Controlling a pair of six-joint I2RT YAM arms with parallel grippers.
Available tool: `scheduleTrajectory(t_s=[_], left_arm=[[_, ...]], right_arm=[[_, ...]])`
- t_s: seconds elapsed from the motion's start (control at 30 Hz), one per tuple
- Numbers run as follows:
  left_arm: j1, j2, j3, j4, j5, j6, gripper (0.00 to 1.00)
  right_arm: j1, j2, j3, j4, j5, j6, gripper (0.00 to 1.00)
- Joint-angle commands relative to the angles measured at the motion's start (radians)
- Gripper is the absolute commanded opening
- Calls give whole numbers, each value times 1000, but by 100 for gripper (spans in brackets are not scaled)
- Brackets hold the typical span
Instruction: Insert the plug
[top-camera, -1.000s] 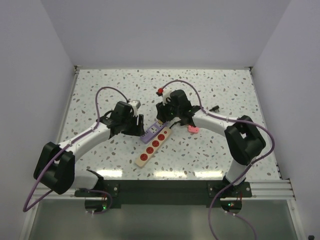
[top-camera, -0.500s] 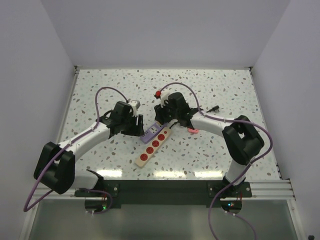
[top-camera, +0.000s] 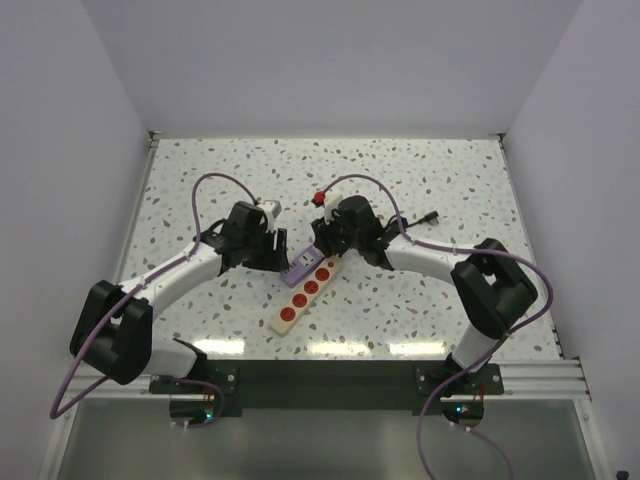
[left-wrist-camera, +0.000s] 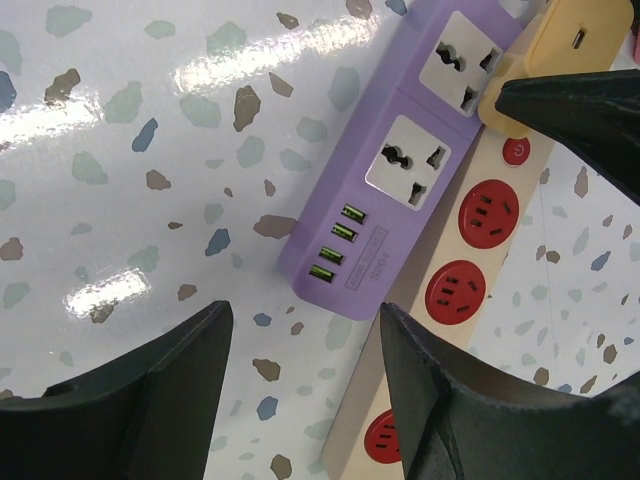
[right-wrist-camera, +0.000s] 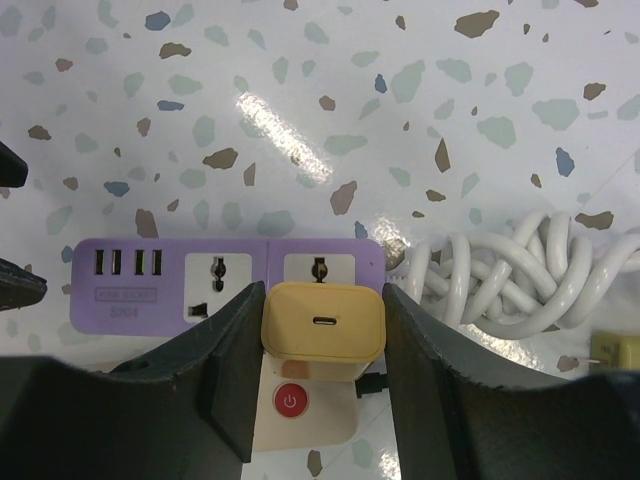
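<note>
Both right jaws against yellow plug (right-wrist-camera: 322, 322)

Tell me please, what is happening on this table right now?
The right gripper holds a yellow plug between its fingers, over where the purple power strip meets the beige power strip. Whether its pins have entered a socket cannot be seen. The left gripper is open above the purple strip's USB end, gripping nothing.
</note>
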Motion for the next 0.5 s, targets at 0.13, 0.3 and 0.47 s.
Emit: scheduleTrajectory(t_s=[0.13, 0.3, 0.47], left_arm=[[9, 8, 45, -6, 27, 15, 66], [8, 28, 50, -3, 44, 12, 65], [8, 63, 59, -9, 52, 12, 65]], right_arm=[[7, -33, 22, -12, 46, 20, 0], [9, -76, 35, -9, 58, 23, 0], [9, -70, 33, 40, 61, 35, 0]])
